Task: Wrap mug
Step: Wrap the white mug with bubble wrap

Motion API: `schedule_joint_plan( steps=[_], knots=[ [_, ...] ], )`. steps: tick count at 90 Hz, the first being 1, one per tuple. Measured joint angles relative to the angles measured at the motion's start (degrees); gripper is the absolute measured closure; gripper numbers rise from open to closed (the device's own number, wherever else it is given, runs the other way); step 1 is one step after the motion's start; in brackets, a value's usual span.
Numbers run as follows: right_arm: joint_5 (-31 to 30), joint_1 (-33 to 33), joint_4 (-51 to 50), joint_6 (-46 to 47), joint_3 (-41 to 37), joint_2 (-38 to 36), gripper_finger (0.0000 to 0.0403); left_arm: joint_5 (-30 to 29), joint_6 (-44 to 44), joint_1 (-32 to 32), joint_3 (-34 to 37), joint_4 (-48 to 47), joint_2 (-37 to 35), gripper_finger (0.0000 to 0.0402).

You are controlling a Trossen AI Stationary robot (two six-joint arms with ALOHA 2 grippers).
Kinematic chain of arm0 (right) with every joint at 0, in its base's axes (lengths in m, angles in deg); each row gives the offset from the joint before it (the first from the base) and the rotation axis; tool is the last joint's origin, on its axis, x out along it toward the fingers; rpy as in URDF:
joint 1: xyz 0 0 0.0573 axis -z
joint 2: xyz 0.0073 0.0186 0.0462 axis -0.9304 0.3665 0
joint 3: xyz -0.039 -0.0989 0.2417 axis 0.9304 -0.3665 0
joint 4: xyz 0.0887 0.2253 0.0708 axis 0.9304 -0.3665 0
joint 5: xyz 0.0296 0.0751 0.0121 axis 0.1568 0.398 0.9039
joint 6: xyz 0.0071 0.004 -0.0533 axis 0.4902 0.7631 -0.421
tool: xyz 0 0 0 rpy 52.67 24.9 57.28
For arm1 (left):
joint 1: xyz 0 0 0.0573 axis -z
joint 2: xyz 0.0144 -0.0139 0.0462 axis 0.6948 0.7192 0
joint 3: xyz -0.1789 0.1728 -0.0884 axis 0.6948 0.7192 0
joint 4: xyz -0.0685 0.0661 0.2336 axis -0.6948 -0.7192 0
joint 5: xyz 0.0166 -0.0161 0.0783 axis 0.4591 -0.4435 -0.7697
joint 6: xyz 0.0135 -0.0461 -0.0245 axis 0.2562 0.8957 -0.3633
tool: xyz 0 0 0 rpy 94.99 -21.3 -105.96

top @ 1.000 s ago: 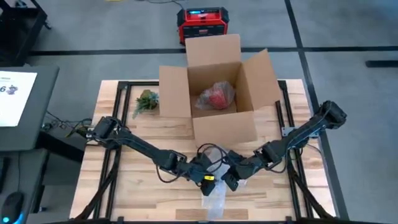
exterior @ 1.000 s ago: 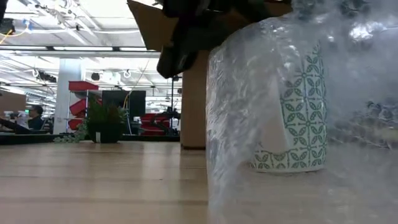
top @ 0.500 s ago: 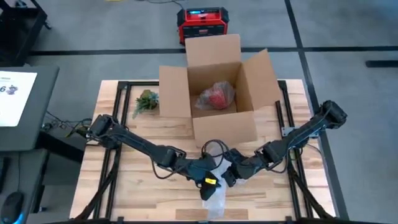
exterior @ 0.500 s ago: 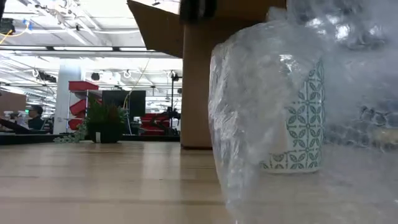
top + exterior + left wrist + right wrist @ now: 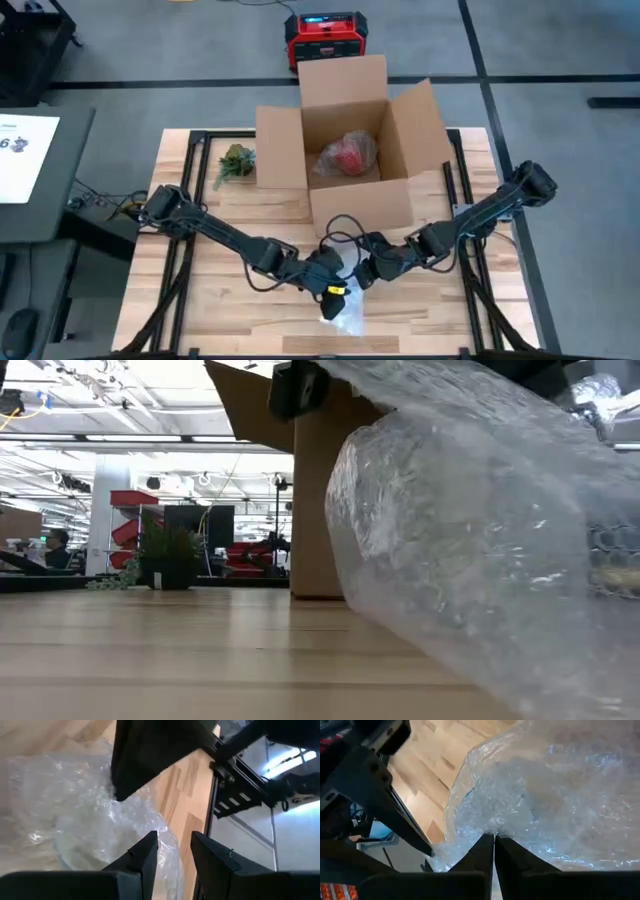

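Right pincer [image 5: 493, 851] pinches our bubble wrap [image 5: 555, 795] over the mug; left pincer [image 5: 172, 852], fingers apart, sits beside it on the desk [image 5: 230, 305].

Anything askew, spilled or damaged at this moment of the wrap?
Nothing is spilled or visibly damaged. The bubble wrap leans steeply in the low view, hiding the mug, pinched by the right gripper. The left gripper is beside it, fingers apart. The cardboard box stands open with a wrapped red item inside.
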Motion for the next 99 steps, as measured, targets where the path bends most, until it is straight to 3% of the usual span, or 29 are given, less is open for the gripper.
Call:
schedule_joint_plan(
  steps=[56,86,99],
  knots=[
    [-1.3,-0.1,0.2,-4.7,0.0,0.0,0.04,-2.1,3.5,-0.1,0.0,-3.7,0.0,0.0299],
    [-1.1,1.5,0.2,-10.0,0.0,-0.4,0.0301,-3.9,3.6,-0.2,0.0,-3.7,0.0,0.0299],
    [-1.0,3.0,0.0,-12.8,0.0,-2.7,0.0278,-4.2,3.9,-0.3,0.0,-3.7,0.0,0.0299]
  ],
)
